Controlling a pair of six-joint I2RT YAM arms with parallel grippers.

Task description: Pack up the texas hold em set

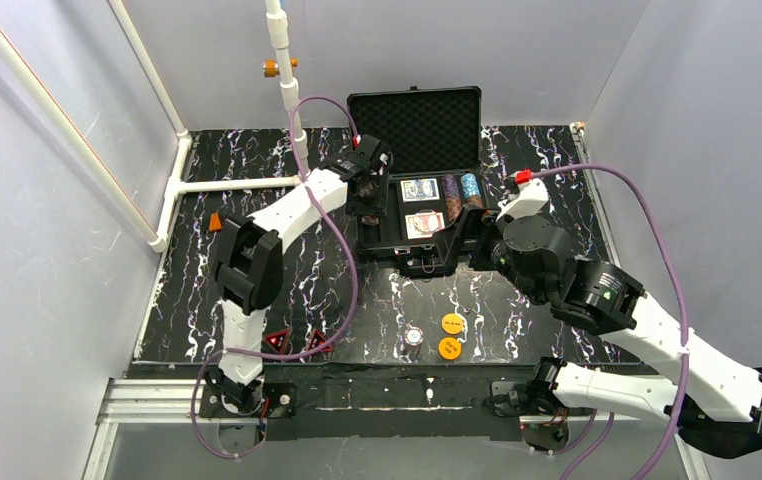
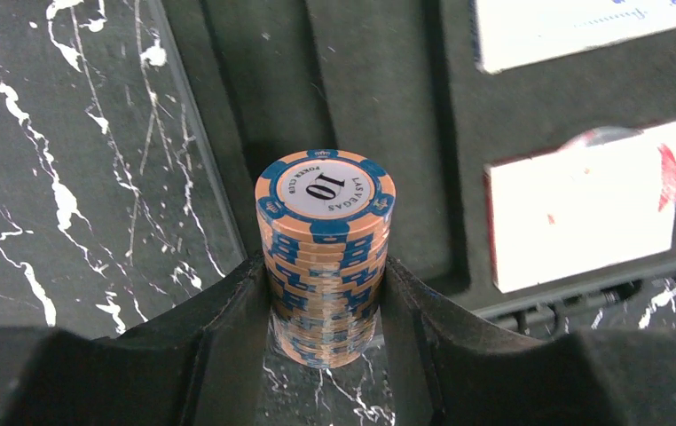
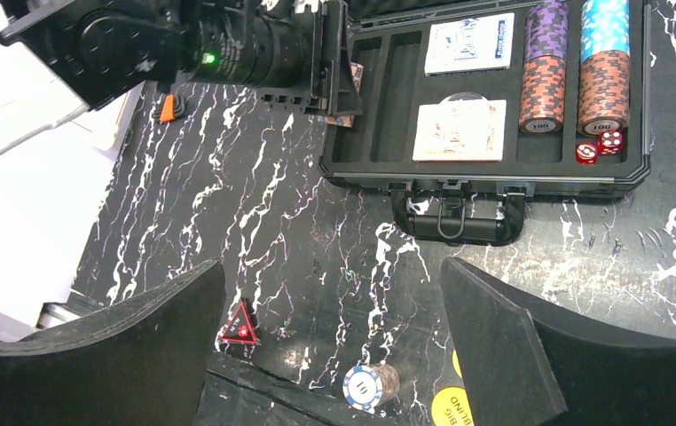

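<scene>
1. At the middle of the table's far edge: the case, open, lid upright behind it, handle toward the arms.
2. In its middle slots, two decks, one behind the other; in the two right slots, chip rows lying on edge; at the near right corner, two red dice.
3. At the case's left end, the left gripper, jaws about half closed on a stack of tan-and-blue chips, upright, "10" facing up, gripped at its sides.
4. Just beside that stack, bare foam slots; unclear whether resting on anything below.
5. Over the table in front of the handle, the right gripper with jaws spread wide and nothing between them.
6. Near the table's near edge, a loose stack standing upright, with two orange discs just right of it.
7. Further left along that edge, two red-black triangles side by side.
8. Close to the left edge, a small orange block.
</scene>
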